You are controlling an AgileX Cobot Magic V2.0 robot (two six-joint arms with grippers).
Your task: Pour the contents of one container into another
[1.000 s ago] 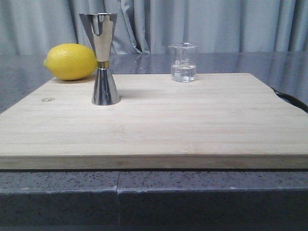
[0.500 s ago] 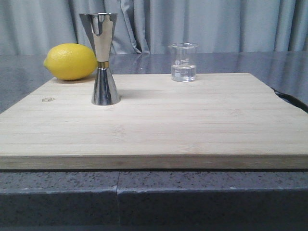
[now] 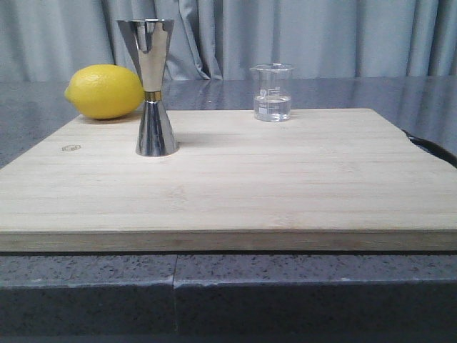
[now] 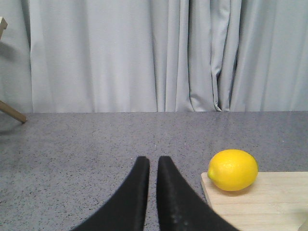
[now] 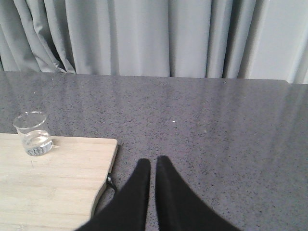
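A small clear glass beaker (image 3: 272, 93) with white marks stands at the far edge of the wooden board (image 3: 235, 179), a little clear liquid in it; the right wrist view shows the beaker (image 5: 32, 133) too. The tall steel jigger (image 3: 151, 86) with a gold waist band stands upright on the board's left part. My left gripper (image 4: 153, 161) hovers shut over the grey counter left of the board, holding nothing. Right of the board, my right gripper (image 5: 153, 161) is shut and empty as well. Neither gripper shows in the front view.
A yellow lemon (image 3: 105, 91) lies at the board's far left corner, behind the jigger, and the left wrist view catches the lemon (image 4: 233, 169) too. A dark metal handle (image 5: 110, 184) sticks out from the board's right edge. Grey curtains close off the back of the counter.
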